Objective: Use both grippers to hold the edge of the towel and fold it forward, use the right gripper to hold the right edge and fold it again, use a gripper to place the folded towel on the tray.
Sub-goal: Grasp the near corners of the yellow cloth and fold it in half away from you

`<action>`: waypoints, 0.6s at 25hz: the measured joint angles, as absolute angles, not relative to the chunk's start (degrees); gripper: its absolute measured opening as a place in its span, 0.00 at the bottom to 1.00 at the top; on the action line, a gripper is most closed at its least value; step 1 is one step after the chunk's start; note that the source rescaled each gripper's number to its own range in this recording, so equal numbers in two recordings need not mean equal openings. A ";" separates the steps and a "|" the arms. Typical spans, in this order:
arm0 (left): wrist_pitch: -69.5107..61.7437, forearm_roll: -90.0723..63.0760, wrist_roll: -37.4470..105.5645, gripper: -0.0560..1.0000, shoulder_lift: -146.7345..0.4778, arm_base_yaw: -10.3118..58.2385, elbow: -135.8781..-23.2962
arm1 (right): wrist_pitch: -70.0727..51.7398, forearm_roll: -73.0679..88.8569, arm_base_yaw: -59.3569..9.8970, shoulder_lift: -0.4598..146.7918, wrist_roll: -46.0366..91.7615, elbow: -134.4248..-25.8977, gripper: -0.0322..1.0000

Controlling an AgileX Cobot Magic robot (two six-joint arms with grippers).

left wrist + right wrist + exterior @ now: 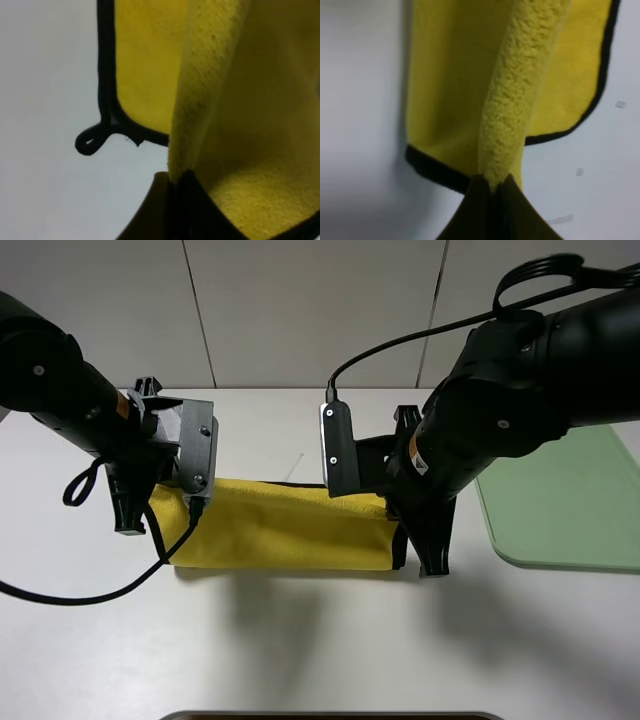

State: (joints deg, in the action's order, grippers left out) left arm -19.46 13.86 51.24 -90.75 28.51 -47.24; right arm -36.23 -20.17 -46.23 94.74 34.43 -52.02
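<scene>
The yellow towel (290,525) lies across the middle of the white table, doubled over, with its upper layer raised at both ends. My left gripper (192,502) is shut on the towel's left end. In the left wrist view the dark jaws (177,182) pinch a yellow fold, and the black-trimmed edge of the towel (106,75) and its corner loop (90,142) lie on the table beyond. My right gripper (388,508) is shut on the right end. In the right wrist view its jaws (492,184) clamp a fluffy fold above the flat layer (445,80). The pale green tray (560,500) sits to the right.
The tray's near left corner lies close to the right arm (520,390). A black cable (90,590) from the left arm trails over the table in front of the towel's left end. A dark object's rim (330,716) shows at the table's front edge.
</scene>
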 joint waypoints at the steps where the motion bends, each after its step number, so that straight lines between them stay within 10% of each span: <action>1: -18.87 13.86 51.24 0.05 -91.22 28.22 -47.24 | -35.76 -20.35 -45.36 95.11 34.08 -52.40 0.03; 15: -7.86 14.29 51.24 0.05 -99.37 27.87 -47.26 | -33.27 -19.95 -40.84 100.27 33.56 -54.63 0.03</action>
State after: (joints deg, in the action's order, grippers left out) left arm -7.86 14.29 51.24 -99.37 27.87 -47.26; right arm -33.27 -19.95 -40.84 100.27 33.56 -54.63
